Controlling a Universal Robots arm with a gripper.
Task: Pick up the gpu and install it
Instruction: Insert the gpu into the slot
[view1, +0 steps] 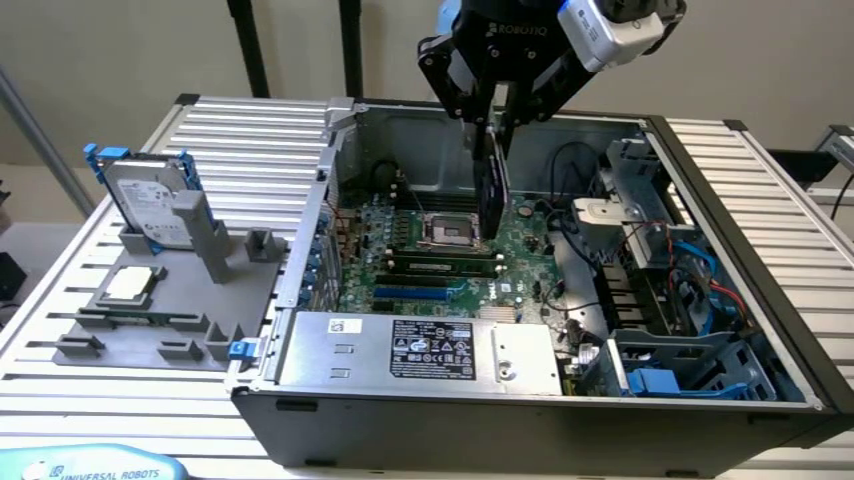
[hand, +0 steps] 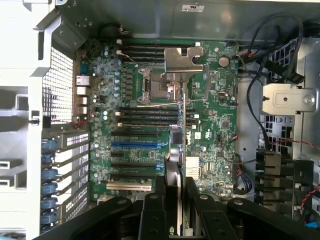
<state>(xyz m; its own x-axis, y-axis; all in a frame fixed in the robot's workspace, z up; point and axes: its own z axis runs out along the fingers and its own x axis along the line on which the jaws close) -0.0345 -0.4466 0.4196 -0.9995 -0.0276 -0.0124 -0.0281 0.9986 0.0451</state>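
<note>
Exterior view: gpu (view1: 491, 190) in end effector (view1: 498, 116)

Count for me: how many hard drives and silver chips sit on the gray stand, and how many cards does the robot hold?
hard drive: 1
CPU chip: 1
gpu: 1
Total: 3

Slatted alu table (view1: 254, 140): open PC case (view1: 400, 420), grey parts holder (view1: 140, 342).

a plain beige wall (view1: 107, 50) backs a ribbed silver table (view1: 240, 130), two black poles (view1: 246, 45) standing behind it.
</note>
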